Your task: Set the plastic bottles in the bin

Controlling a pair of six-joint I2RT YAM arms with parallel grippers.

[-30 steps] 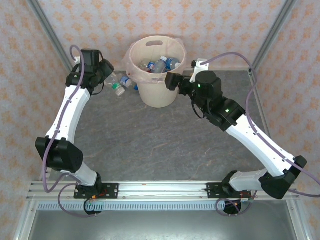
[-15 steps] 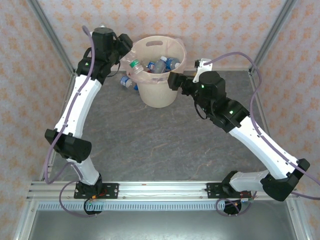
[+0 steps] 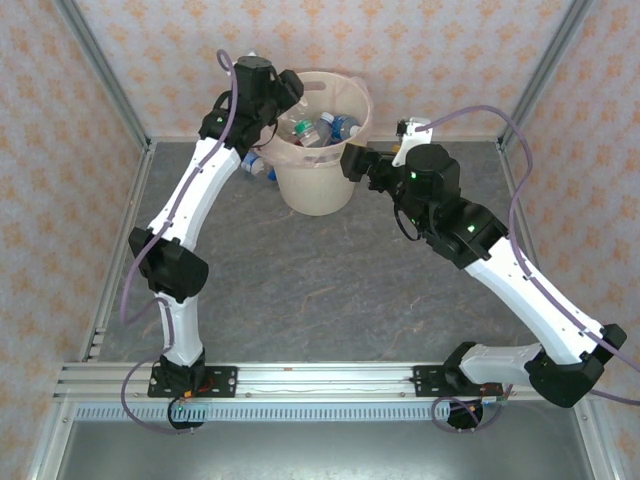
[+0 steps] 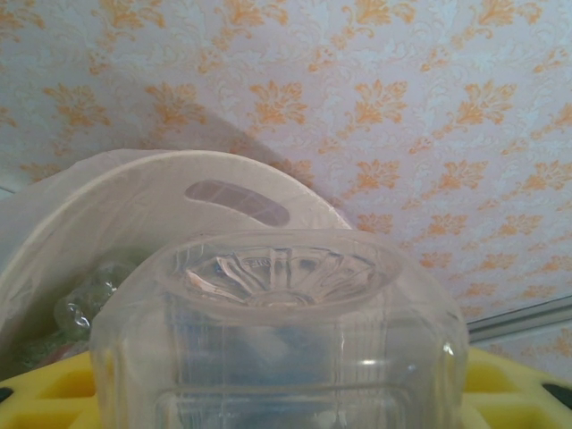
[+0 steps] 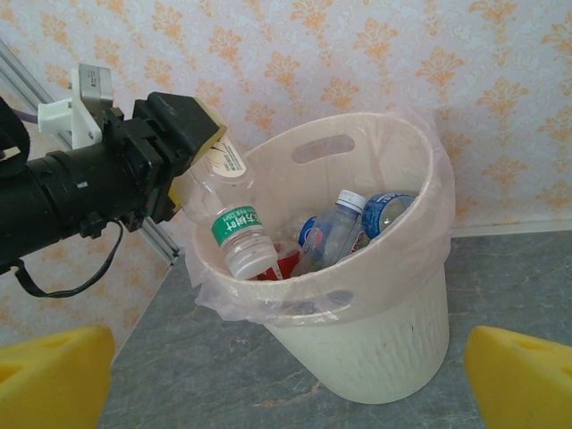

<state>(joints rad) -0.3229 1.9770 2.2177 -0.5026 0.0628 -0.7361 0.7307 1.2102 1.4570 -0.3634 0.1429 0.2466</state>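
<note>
The left arm reaches up over the large round cream-beige plastic bin (image 5: 384, 331), which stands on the grey mottled tabletop (image 3: 300, 290) near the patterned back wall. The left end effector (image 5: 192, 147) is partly closed on a clear plastic bottle with a green band near its neck (image 5: 228, 223), gripping the bottle's base end. The bottle tilts neck-down, and its neck end dips inside the bin's mouth, close to the left rim. From the left wrist, the bottle's ridged clear base (image 4: 277, 277) sits between the yellow fingers (image 4: 54, 384), with the bin's rim and a slot handle cut-out behind it.

Inside the bin, within the thin clear liner (image 5: 214, 290), more plastic bottles lie heaped. A white-capped clear bottle (image 5: 335, 228) rests beside a blue-topped bottle (image 5: 384, 210), with a scrap of red label below them. Outside, a few loose bottles (image 3: 258, 168) lie on the tabletop just beside the bin's left side, partly hidden by the left arm.

The right end effector (image 3: 352, 162) hovers just beside the bin's right side. Its yellow fingers are spread wide apart and hold nothing.
</note>
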